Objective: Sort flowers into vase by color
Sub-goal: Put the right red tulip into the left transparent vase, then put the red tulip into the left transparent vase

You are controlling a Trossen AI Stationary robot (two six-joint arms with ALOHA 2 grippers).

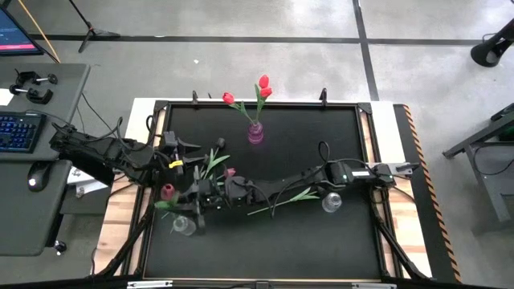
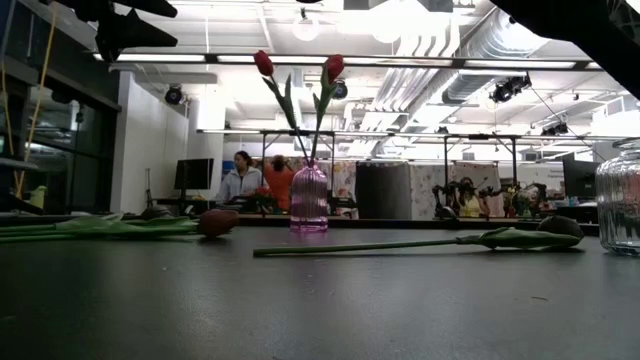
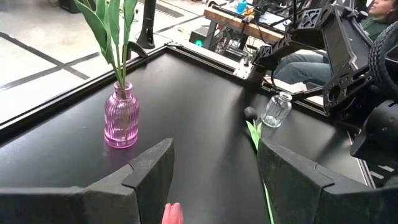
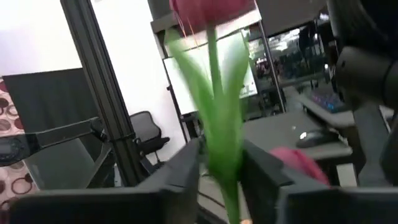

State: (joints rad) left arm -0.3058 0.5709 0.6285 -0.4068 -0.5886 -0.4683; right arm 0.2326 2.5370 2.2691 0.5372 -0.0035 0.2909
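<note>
My right gripper (image 4: 221, 180) is shut on a pink-headed tulip (image 4: 211, 9) over the table's left middle, where both arms meet (image 1: 213, 193). My left gripper (image 3: 214, 180) hovers open beside it, touching nothing; a pink head (image 3: 172, 214) shows below its fingers. A pink vase (image 1: 255, 133) holds two red tulips (image 1: 263, 87). Another pink head (image 1: 167, 191) stands above the left clear vase (image 1: 183, 225). A dark-headed tulip (image 2: 560, 226) and a reddish-headed one (image 2: 217, 222) lie flat on the table. My right gripper pinches the tulip's stem and leaves (image 4: 219, 146) below the head, between its two fingers. The fingers come in level from the table's right and lie across the stem. The tulip stands upright with its head above the fingers; its lower end is outside the frame.
A second clear vase (image 1: 332, 202) stands on the right, near the dark-headed tulip's head. The table has a raised black frame (image 1: 365, 108). A desk with keyboard (image 1: 18, 131) and mouse sits left of the table. People are far off in the room (image 2: 240, 175).
</note>
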